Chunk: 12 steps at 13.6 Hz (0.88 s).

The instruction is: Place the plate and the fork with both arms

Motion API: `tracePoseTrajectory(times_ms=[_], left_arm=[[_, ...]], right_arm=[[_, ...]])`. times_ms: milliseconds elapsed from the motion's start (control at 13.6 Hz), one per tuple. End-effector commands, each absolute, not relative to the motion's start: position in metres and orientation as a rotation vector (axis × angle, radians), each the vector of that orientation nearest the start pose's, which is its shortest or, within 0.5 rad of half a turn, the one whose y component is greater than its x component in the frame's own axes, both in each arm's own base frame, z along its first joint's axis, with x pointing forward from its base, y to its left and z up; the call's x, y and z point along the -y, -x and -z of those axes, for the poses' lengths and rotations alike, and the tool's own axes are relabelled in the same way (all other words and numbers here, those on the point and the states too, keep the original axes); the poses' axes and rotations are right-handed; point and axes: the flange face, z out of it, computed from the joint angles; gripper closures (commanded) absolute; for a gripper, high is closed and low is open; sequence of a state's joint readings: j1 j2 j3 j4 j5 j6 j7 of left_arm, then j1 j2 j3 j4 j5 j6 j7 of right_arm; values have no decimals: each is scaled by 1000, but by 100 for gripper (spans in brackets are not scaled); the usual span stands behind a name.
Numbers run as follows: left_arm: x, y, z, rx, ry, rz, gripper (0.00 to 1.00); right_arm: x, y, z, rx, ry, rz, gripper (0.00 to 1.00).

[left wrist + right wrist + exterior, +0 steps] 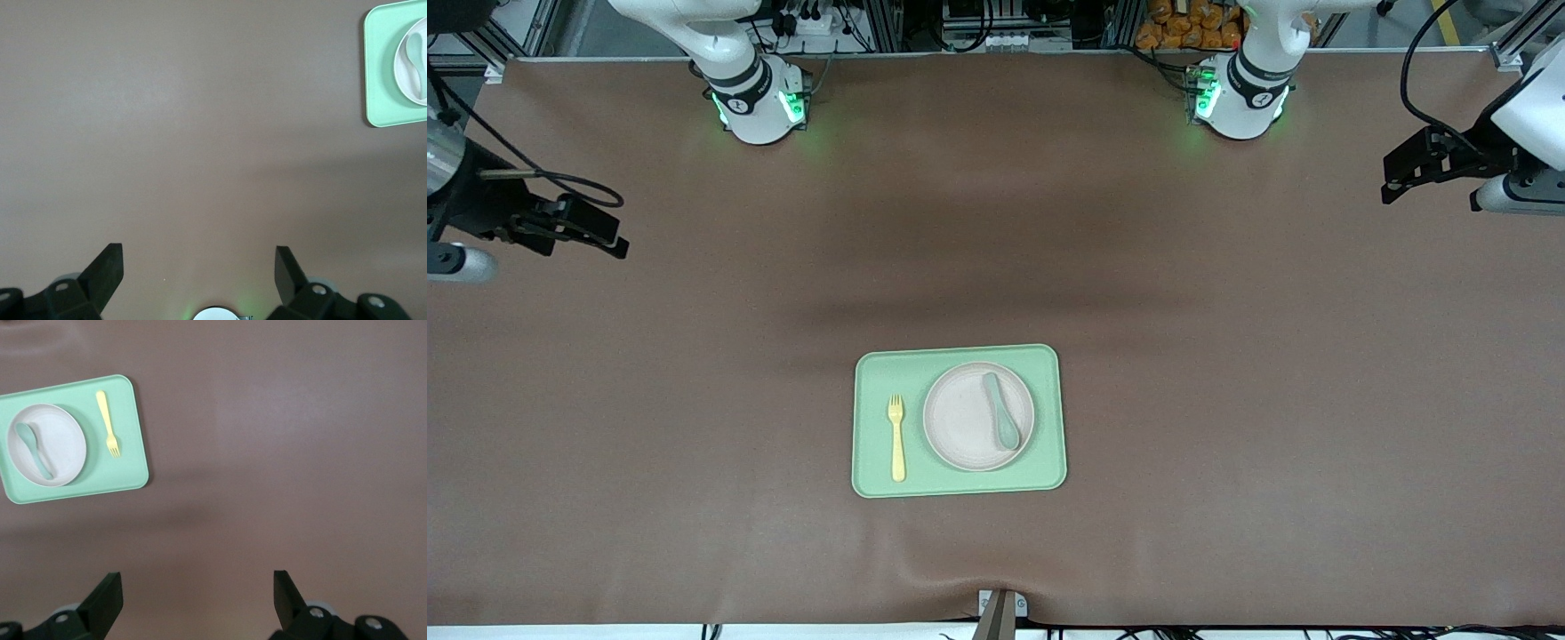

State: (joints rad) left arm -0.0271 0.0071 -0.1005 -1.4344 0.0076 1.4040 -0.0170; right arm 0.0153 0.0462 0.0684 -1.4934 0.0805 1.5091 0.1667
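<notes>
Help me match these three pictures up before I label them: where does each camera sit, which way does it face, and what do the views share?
Front view: high across the table, facing both bases; left gripper and right gripper wait open at the table's ends.
Left wrist view: on the left wrist, looking down at bare table; its own fingers show, tray at the edge.
Right wrist view: on the right wrist, looking down; its own fingers show.
Shared: tray, plate and spoon in all three; fork in front and right wrist views only.

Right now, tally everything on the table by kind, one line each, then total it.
Tray: 1
Plate: 1
Fork: 1
Spoon: 1
Total: 4
</notes>
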Motion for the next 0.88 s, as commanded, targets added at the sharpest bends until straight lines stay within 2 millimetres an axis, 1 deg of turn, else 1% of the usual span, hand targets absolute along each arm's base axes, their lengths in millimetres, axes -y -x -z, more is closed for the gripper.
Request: tracePoseTrajectory(times_ms=[0,147,220,294,367,441,587,661,734,808], left_arm=[[66,-534,-675,-197,3125,-35,0],[64,-533,-677,-192,3124,-30,0],[64,-533,-677,-189,3124,-33,0],[64,-532,-678,-192,3124,-30,0],[65,-532,-678,-192,3125,-33,0],[65,-532,-678,-195,3125,-33,0],[66,-532,-678,-195,3125,-33,0],[65,-532,-678,-192,3125,-33,0],[65,-532,-678,-190,3125,-33,0],[64,-532,-678,-187,3125,-33,0]], right_arm=[[-53,-525,-615,-71,3087,-68,0],[-49,-528,-618,-68,3132,-50,0],[-46,-532,-623,-54,3153,-18,0],[-43,-538,-634,-42,3172,21,0],[-40,-550,-636,-40,3176,17,0],[-38,-555,-640,-49,3171,-3,0],[-37,-555,-648,-46,3175,-10,0],[-38,-554,-647,-22,3174,-25,0],[-37,-552,-650,63,3174,-24,0],[-32,-552,-650,129,3171,-23,0]])
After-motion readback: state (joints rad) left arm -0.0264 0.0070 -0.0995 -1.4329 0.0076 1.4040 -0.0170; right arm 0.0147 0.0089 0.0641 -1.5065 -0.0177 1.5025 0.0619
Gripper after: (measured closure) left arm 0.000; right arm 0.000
